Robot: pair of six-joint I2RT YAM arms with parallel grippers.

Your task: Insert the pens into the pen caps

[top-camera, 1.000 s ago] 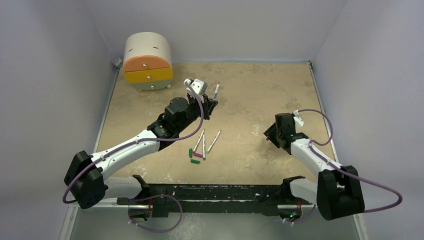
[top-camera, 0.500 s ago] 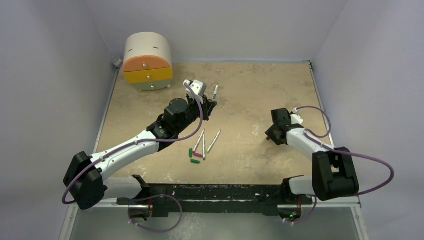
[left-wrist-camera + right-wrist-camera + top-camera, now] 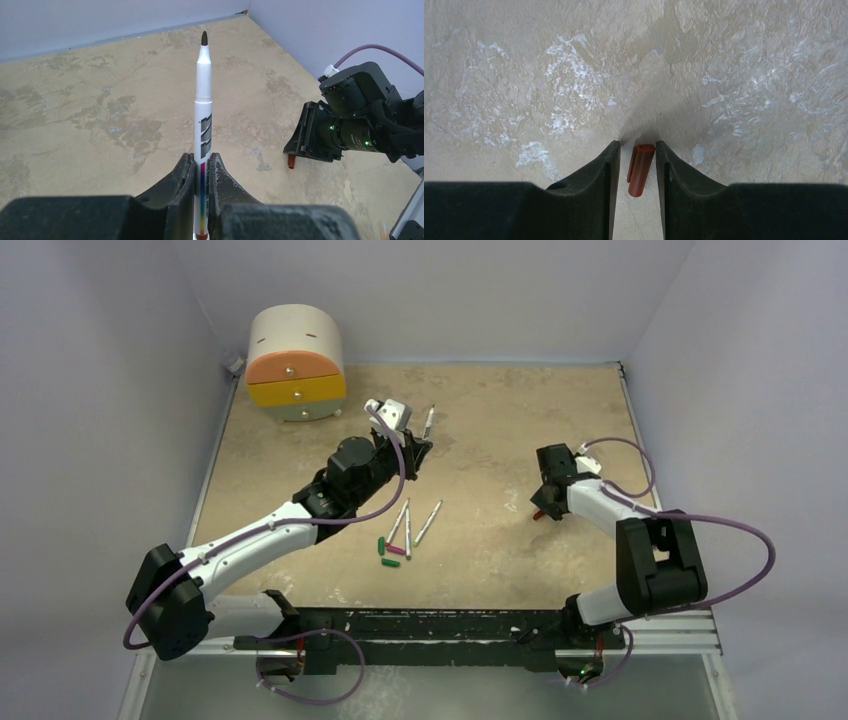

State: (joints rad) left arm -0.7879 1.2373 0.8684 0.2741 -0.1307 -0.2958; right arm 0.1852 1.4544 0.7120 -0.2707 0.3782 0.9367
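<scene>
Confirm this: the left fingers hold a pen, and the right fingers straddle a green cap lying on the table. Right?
Not quite. The cap between the right fingers is dark red, not green; the right wrist view shows it. The rest stands: the left fingers hold a pen, and the cap lies on the table.

Plain lavender walls (image 3: 450, 290) enclose a mottled beige surface (image 3: 520, 410). In its far left corner stands a rounded cream cabinet (image 3: 293, 335) with orange and yellow drawers (image 3: 297, 390). Lighting is even.
</scene>
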